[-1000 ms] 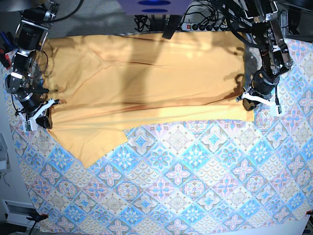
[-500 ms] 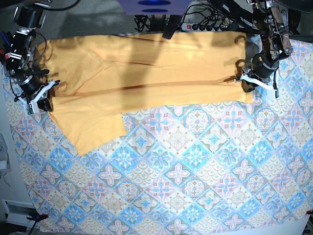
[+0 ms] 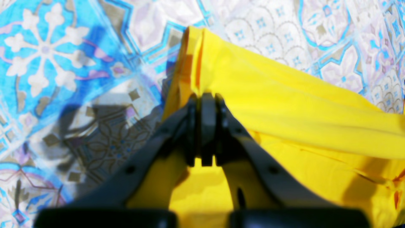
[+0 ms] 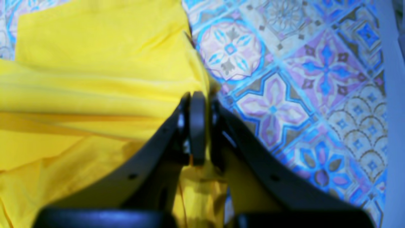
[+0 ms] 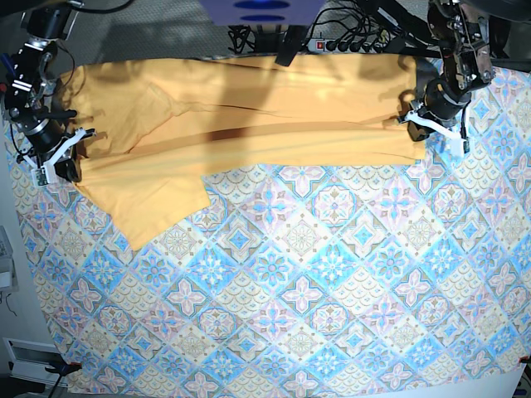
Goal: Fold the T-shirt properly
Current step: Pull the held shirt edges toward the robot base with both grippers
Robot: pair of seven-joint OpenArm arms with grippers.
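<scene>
**A:** Where does the T-shirt (image 5: 249, 133) lie from each gripper?

**B:** It stretches between them. Its long axis runs from the right gripper (image 5: 56, 162) across to the left gripper (image 5: 436, 128), along the far part of the bench (image 5: 332, 290). Each gripper is pinched tight on a folded edge of the yellow cloth: the left gripper (image 3: 204, 126) has a doubled hem sticking out just beyond its tips, and the right gripper (image 4: 196, 126) bites the fabric at its side edge, with the bulk of the shirt spreading off to one side of it.

**A:** Which arm is nearer the loose part?

**B:** The right one. A flap, likely a sleeve, hangs toward the near side just inboard of the right gripper; the left end looks neatly squared.

**A:** Room to move?

**B:** Plenty toward the near side: the patterned tablecloth (image 5: 315, 274) is bare there. Beyond the grippers, cables and a power strip (image 5: 348, 43) sit close to the shirt's far edge, so I'd judge any carry should keep short of them.
</scene>
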